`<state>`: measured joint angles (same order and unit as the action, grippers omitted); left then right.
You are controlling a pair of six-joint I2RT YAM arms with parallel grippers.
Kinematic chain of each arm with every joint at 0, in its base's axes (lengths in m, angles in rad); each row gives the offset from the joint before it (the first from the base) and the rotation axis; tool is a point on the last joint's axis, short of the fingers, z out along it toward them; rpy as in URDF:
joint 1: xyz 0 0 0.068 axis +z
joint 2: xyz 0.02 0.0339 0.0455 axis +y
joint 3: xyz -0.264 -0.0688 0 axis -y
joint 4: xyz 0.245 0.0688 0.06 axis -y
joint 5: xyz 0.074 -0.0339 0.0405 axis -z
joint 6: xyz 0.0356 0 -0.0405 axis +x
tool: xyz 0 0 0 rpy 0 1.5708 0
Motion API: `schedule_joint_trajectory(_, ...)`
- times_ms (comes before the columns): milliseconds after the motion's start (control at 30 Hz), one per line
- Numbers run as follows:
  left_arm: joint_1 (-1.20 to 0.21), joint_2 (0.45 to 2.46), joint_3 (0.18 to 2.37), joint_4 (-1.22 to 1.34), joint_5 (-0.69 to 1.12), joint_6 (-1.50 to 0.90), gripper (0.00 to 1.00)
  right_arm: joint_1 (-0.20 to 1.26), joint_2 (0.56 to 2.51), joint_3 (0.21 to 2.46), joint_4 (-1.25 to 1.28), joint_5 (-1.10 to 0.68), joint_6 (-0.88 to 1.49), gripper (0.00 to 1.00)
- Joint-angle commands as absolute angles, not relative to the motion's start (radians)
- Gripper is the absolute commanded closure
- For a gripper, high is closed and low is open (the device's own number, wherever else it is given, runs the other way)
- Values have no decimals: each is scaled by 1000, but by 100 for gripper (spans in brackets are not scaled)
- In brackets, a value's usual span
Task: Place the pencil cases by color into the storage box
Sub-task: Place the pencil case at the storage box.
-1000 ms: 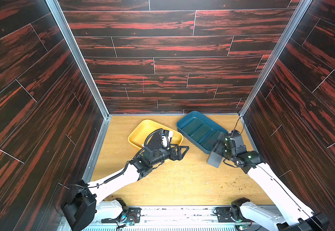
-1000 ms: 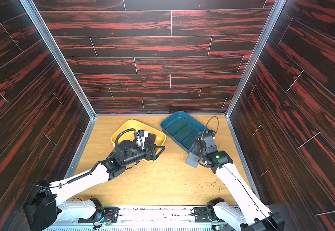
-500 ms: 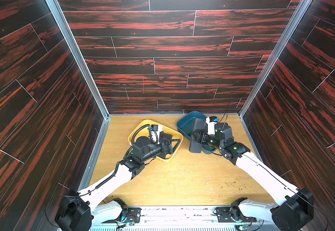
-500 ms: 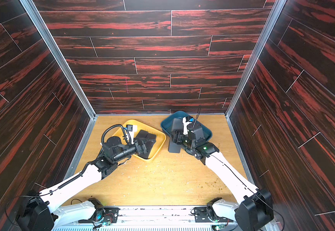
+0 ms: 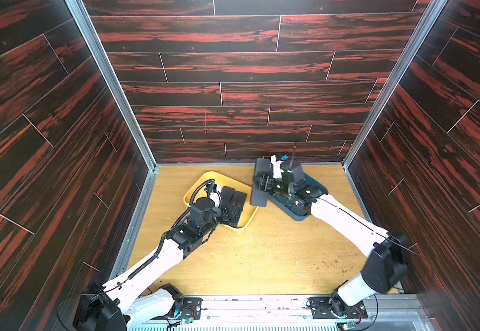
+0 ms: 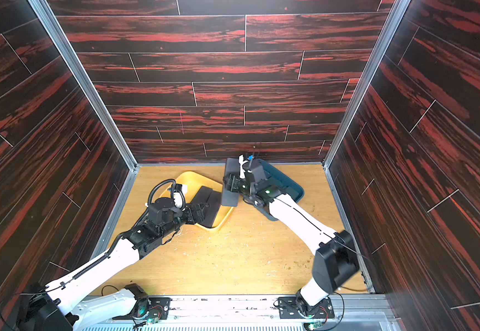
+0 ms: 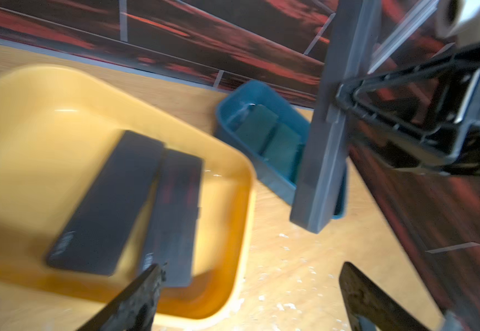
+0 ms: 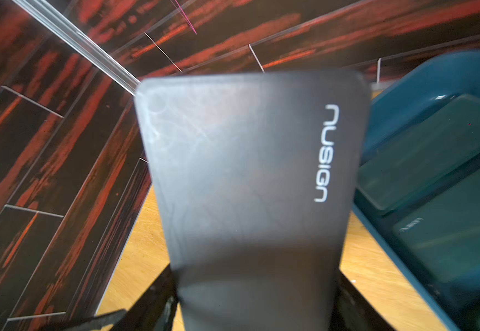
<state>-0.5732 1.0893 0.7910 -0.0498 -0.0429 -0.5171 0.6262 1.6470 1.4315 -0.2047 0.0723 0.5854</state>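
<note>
Top views: right gripper (image 5: 262,183) clamps held black case (image 5: 259,197) upright, between yellow tray (image 5: 246,225) and blue tray (image 5: 299,217). Left gripper (image 5: 230,213) is over two black cases (image 5: 237,197) lying flat in yellow tray.
Left wrist: jaws spread wide, nothing between them. Green cases (image 7: 267,134) lie in blue tray.
Right wrist: jaws pinch the case's near end, pale logo visible.
Scuffed wood table (image 5: 261,258), dark red-streaked plank walls (image 5: 233,66).
</note>
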Motion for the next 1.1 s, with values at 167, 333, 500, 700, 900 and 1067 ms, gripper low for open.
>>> schedule_joint_trajectory(167, -568, 982, 855, -380, -494, -517, 5, 671, 1868, 1626, -359, 145, 717, 42)
schedule_joint_trajectory(333, -568, 947, 844, -474, -627, -583, 5, 699, 1959, 1711, -410, 162, 762, 43)
schedule_joint_trajectory(500, -568, 924, 815, -488, -663, -602, 5, 725, 2052, 1804, -471, 170, 805, 42)
schedule_joint_trajectory(700, -568, 895, 808, -487, -689, -580, 5, 739, 2141, 1897, -534, 164, 842, 42)
schedule_joint_trajectory(900, -568, 884, 804, -469, -683, -568, 4, 755, 2244, 2002, -605, 134, 877, 42)
schedule_joint_trajectory(1067, -567, 869, 792, -454, -684, -565, 4, 758, 2308, 2062, -642, 121, 898, 42)
